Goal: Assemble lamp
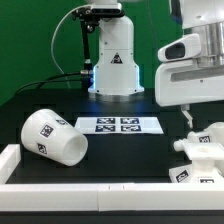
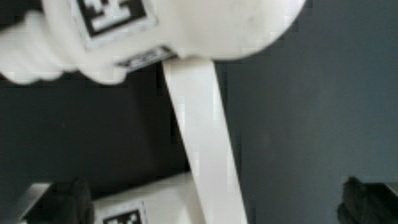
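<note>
The lamp shade, a large white tapered cup with square tags, lies on its side at the exterior view's left. The rounded white bulb lies at the exterior view's right. The small white base sits just in front of it by the front rail. My gripper hangs open and empty just above the bulb. In the wrist view the bulb fills one corner, and the tagged base shows near one dark fingertip. Nothing is between the jaws of the gripper except a white strip below.
The marker board lies flat mid-table. The robot's white pedestal stands at the back. A white rail borders the table's front and left. A narrow white strip crosses the wrist view between bulb and base.
</note>
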